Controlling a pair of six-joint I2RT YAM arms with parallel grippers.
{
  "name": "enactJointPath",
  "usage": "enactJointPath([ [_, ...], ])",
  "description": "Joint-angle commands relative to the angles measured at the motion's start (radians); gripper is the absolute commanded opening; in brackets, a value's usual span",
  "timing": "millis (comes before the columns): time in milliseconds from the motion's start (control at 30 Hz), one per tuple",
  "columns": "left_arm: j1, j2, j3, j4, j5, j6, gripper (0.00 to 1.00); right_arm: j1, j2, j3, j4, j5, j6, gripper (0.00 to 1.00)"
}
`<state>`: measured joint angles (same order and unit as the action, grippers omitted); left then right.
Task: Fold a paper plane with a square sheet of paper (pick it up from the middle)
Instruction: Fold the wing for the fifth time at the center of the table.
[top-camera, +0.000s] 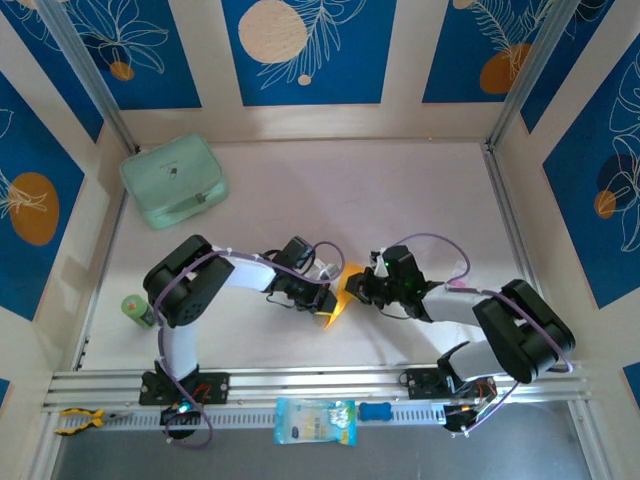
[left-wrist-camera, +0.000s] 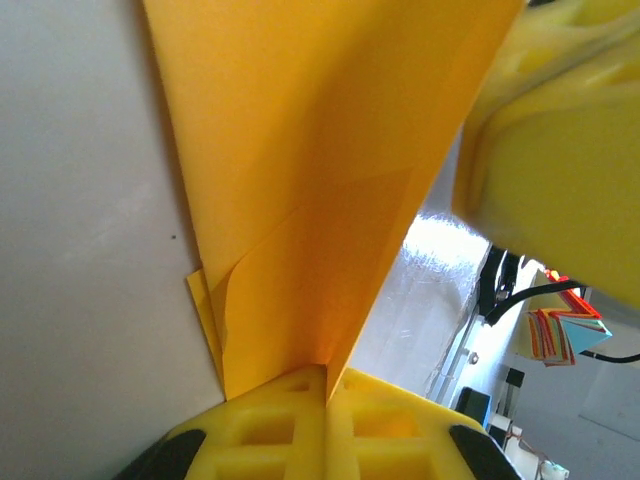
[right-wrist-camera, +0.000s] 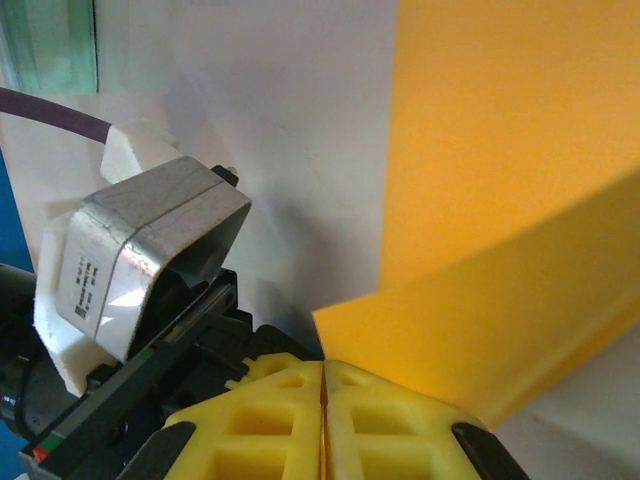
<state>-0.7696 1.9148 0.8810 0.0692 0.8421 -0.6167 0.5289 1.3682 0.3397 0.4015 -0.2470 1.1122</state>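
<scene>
While both arms reach toward the middle of the counter (top-camera: 400, 200), the square sheet of paper (top-camera: 341, 300) stands between them, lifted on edge rather than lying flat, with the left tool (top-camera: 322, 300) just beside it on one side and the right tool (top-camera: 358, 292) on the other. From the left wrist, the left tool (left-wrist-camera: 326, 378) has its yellow fingers (left-wrist-camera: 260, 430) pressed together on the lower edge of the sheet (left-wrist-camera: 310, 180), which rises from the pinch as a creased orange-yellow wedge with a second layer showing along its left border. A blurred yellow mass (left-wrist-camera: 560, 150) at the upper right of that view is probably the other tool's finger, though it is too soft to be sure. From the right wrist, the right tool (right-wrist-camera: 323, 368) is likewise closed, its two fingers (right-wrist-camera: 400, 420) meeting along a thin seam, and a corner of the sheet (right-wrist-camera: 500, 180) comes down to that seam, one flap leaning away to the right and another standing upright behind it. The grey housing (right-wrist-camera: 140, 260) on the left arm sits close on the left. Well away at the far left of the counter lies a mint-green case (top-camera: 175, 180). A pale blue packet (top-camera: 315, 420) rests on the rail at the near edge, between the arm bases.
</scene>
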Motion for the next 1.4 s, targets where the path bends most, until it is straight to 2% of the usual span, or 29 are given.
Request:
enactJointPath([
  [0, 0.003, 0.034, 0.013, 0.007, -0.016, -0.015, 0.00, -0.018, -0.041, -0.021, -0.012, -0.005, -0.008, 0.10],
  [233, 0.010, 0.035, 0.009, 0.009, -0.028, -0.024, 0.00, -0.018, -0.006, 0.003, 0.006, -0.089, -0.049, 0.09],
  [467, 0.016, 0.030, -0.003, 0.006, -0.044, -0.031, 0.00, -0.029, 0.078, 0.005, 0.056, -0.075, -0.042, 0.08],
  [633, 0.020, 0.023, -0.014, 0.004, -0.057, -0.037, 0.00, -0.054, 0.124, 0.004, 0.099, -0.109, -0.047, 0.08],
  [1100, 0.040, 0.004, -0.051, 0.033, -0.079, -0.074, 0.00, -0.096, 0.110, 0.009, 0.064, -0.148, -0.078, 0.08],
  [1367, 0.046, -0.001, -0.057, 0.029, -0.090, -0.080, 0.00, -0.093, 0.160, 0.046, 0.073, -0.196, -0.100, 0.08],
])
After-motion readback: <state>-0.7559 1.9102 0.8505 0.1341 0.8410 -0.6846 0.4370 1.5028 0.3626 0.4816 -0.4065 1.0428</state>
